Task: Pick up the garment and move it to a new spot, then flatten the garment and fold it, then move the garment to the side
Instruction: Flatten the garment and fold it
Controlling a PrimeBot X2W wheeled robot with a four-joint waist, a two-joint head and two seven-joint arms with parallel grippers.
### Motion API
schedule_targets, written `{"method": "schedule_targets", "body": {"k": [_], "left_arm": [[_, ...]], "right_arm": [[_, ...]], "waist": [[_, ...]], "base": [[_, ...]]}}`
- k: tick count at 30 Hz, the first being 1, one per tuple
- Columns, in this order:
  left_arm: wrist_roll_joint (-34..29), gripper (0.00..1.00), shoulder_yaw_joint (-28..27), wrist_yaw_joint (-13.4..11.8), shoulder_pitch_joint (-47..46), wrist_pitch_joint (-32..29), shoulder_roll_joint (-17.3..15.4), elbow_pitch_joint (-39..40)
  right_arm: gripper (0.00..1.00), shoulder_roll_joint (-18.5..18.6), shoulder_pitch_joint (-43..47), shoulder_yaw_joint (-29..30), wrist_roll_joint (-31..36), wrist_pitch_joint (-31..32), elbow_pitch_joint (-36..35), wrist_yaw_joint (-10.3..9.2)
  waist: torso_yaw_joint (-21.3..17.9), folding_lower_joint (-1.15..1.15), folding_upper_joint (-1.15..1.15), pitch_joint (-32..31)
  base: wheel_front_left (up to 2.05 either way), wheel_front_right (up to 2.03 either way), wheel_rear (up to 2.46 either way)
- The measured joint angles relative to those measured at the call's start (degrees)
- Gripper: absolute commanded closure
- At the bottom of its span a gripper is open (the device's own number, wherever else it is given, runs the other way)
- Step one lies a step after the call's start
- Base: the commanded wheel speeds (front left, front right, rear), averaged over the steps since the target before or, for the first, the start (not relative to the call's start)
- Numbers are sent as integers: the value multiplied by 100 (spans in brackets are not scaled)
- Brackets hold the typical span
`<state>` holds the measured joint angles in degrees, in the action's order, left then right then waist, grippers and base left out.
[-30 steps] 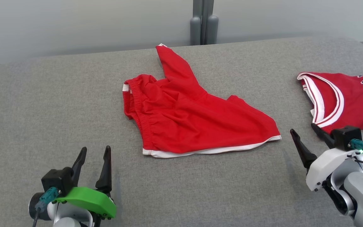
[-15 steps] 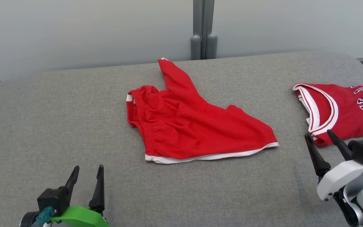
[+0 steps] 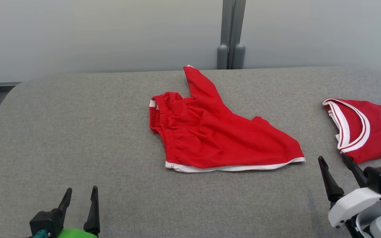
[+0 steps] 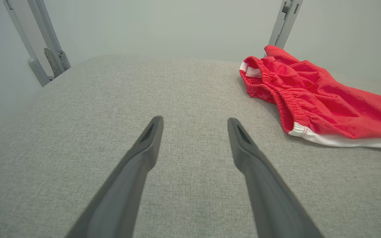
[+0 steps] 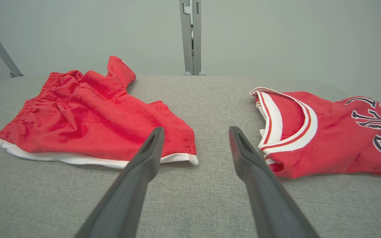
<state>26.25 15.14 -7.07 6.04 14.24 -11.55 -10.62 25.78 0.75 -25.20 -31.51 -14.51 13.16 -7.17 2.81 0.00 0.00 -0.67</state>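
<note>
Both left tool (image 3: 81, 189), right tool (image 3: 332, 157) spread apart; shorts (image 3: 223, 138), jersey (image 3: 372, 132) on table (image 3: 78, 132).

Red shorts (image 3: 223, 138) (white trim); rumpled, partly folded over; mid grey surface (image 3: 78, 132)

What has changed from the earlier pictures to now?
The head camera shifted. The left gripper drew back toward the robot; the right gripper a little. Nothing was grasped or released. The shorts and jersey lie as before; both grippers stay open.
</note>
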Motion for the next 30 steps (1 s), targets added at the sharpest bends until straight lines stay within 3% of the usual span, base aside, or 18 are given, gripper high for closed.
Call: {"method": "schedule_targets", "body": {"k": [12,30], "left_arm": [[-32,0,-252,-1,122,0,111,138],[-190,0,-367,103,223,0,190,191]], "right_arm": [[0,-602,516,1058,212,0,-143,0],[0,-903,880,1247,699,0,-266,19]], "waist": [[128,0,0,-28],[44,0,0,29]], "base": [[0,0,0],[0,0,0]]}}
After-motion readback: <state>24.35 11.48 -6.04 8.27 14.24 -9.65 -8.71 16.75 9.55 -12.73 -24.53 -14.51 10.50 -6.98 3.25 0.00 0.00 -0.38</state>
